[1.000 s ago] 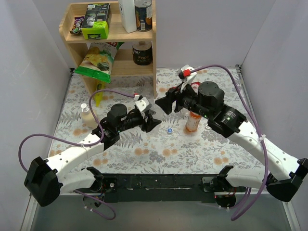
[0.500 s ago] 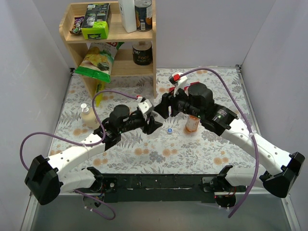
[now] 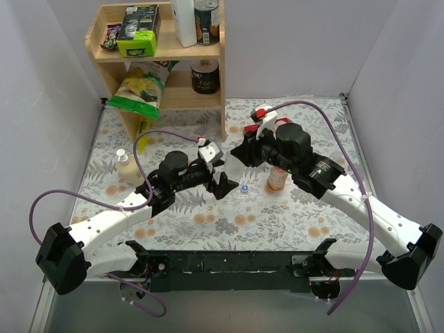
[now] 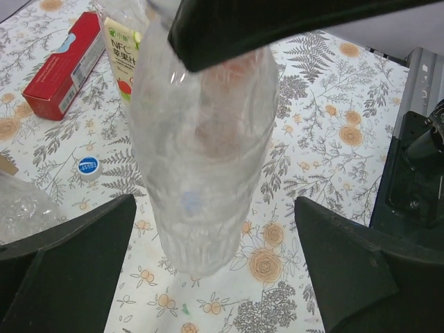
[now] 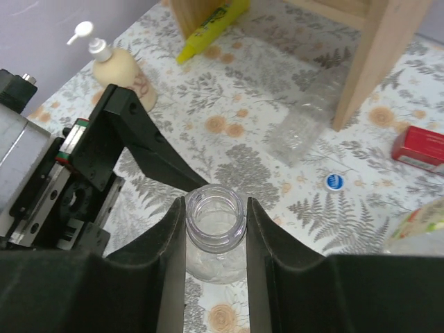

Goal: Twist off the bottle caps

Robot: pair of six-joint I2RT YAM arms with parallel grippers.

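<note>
Right pincer (image 5: 216, 232) is clenched on the neck of the clear bottle (image 4: 201, 159), one finger on each side just under the mouth. The bottle is upright over the middle of the table (image 3: 208, 222). It is thin, crinkly see-through plastic, ribbed near the base, and looks empty. The mouth is open with the thread ring bare, cap already off. The base hangs clear of the table. Left pincer (image 3: 220, 177) is released, fingers spread wide either side of the bottle's lower body, not touching it. Blue cap (image 5: 335, 182) lies loose on the table near the bottle, a small blue disc with a white mark. Orange bottle (image 3: 277, 179) stands near, on the right arm's side. Second clear bottle (image 5: 305, 125) lies on its side by the shelf (image 3: 223, 90) leg and looks crumpled. Red box (image 4: 62, 66) lies flat on the table.
</note>
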